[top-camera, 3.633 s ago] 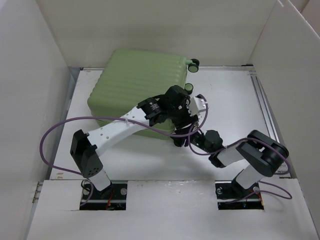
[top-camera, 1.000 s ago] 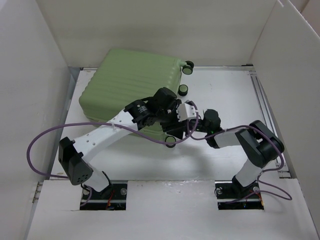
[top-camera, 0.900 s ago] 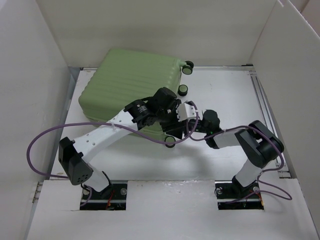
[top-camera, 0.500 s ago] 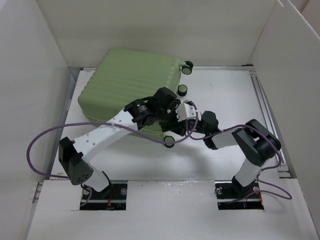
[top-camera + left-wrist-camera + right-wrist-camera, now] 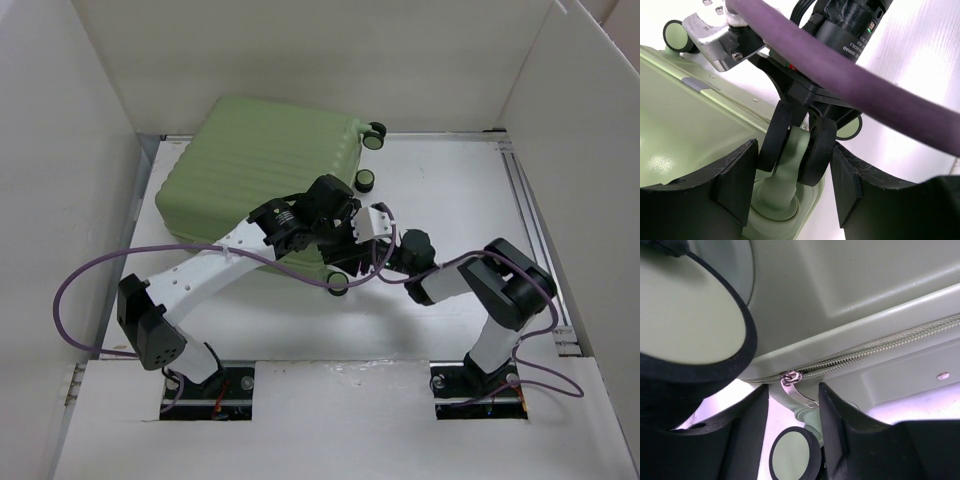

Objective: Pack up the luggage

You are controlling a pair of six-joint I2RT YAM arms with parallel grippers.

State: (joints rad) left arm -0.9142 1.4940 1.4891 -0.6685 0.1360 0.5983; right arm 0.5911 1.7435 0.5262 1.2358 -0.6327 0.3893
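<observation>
Right arm has pushed in toward the case since a moment ago. Right hand is released, fingers straddling the zipper pull. Left hand brackets a caster wheel; whether it grips, cannot tell. Luggage lies flat at the counter's far-left corner. Zipping looks next.

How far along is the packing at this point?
Done: the luggage lies with its shell shut. In hand: the left hand clamps a corner wheel, apparently to steady the case, and the right hand is open around the zipper pull. Left: grip the pull and run the zipper. How much remains unzipped cannot be told.
</observation>
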